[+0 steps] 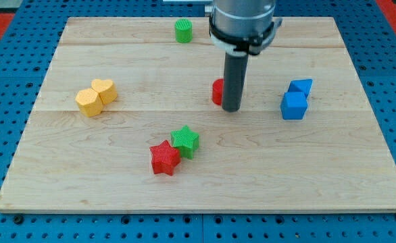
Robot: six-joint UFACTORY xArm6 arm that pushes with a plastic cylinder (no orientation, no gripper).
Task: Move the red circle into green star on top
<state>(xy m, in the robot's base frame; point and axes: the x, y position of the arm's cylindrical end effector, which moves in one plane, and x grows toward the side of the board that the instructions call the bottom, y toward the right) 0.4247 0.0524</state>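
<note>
my tip sits on the wooden board a little right of centre, and the red circle is pressed against the rod's left side, partly hidden behind it, so i only see a sliver of red and cannot make out its full outline. there are no fingers on this rig, just the straight dark rod, so nothing to tell about apart or together.

the green star lies nearer to me and to the left of the tip, touching the red star, which sits at its near-left. between the red circle and the green star the wood is bare.

on the left, the yellow heart and the yellow hexagon touch each other, well apart from the stars. on the right, the blue cube touches a second blue block just beyond it, whose shape i cannot settle. the green cylinder stands near the far edge, left of the arm's housing.

room for moving: wide bare wood along the near edge and the near-right corner, and a clear stretch between the tip and the blue pair. the arm's body is cut off by the frame's top and covers part of the far edge. no containers on the board; it rests on a blue perforated table.
</note>
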